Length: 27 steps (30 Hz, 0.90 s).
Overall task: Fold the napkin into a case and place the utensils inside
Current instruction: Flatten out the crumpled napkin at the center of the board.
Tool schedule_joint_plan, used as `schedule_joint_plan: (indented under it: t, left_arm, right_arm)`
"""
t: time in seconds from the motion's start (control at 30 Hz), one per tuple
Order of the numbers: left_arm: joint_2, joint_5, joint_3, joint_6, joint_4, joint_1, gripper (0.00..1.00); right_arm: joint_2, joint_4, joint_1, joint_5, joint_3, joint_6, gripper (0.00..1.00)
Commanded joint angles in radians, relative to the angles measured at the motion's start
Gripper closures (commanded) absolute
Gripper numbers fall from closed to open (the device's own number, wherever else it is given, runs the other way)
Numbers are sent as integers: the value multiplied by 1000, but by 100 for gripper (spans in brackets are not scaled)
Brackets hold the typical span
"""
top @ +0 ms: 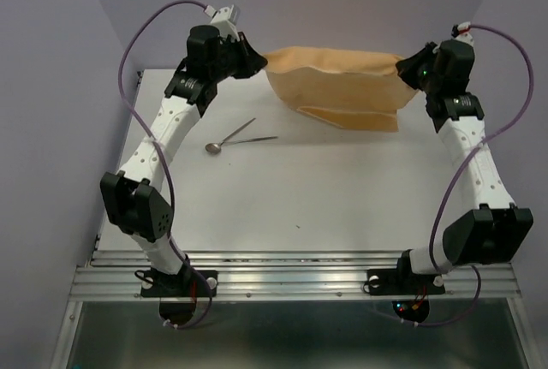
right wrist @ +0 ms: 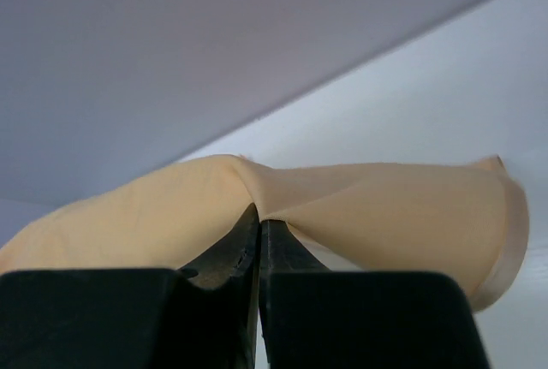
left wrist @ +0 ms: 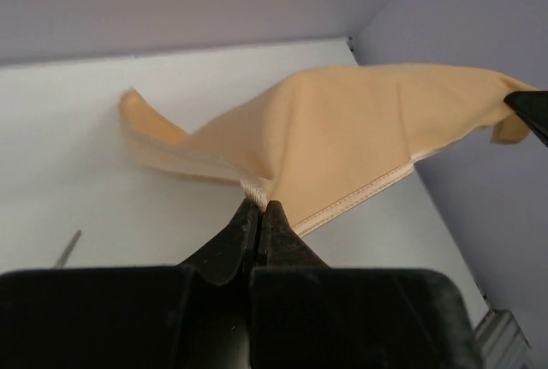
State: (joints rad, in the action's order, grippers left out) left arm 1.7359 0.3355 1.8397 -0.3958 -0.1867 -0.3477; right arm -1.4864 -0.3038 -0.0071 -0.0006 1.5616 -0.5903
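Note:
The peach-orange napkin (top: 342,86) hangs stretched between both arms at the far side of the table, its lower part drooping onto the surface. My left gripper (top: 261,62) is shut on the napkin's left corner (left wrist: 257,187). My right gripper (top: 402,68) is shut on the right corner (right wrist: 261,211), with cloth (right wrist: 385,215) draped over and around its tips. The utensils (top: 233,139), thin silver pieces including a spoon with a round bowl (top: 213,148), lie crossed on the table left of centre, in front of the left gripper. A handle tip (left wrist: 67,249) shows in the left wrist view.
The white table (top: 300,206) ends in a metal rail (top: 291,266) at the near edge. Lilac walls (top: 51,86) close in the left, back and right sides, close behind the napkin.

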Motion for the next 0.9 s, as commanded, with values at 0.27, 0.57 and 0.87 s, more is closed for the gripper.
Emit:
schedule_joint_plan:
  t: [0.27,0.57,0.87]
  left_arm:
    - [-199,157,-847,-93,271,-88,100]
    - [-188,77,-884,-89,250,-99,100]
    - [-200,30,-879,-77,219,-99,100]
  right_arm:
    - [353,-113,-2,-38,-813,-92,27]
    - [313,-211,-11,128,-861,-144,17]
    - [285,-230,-120,120,-933,-164,20]
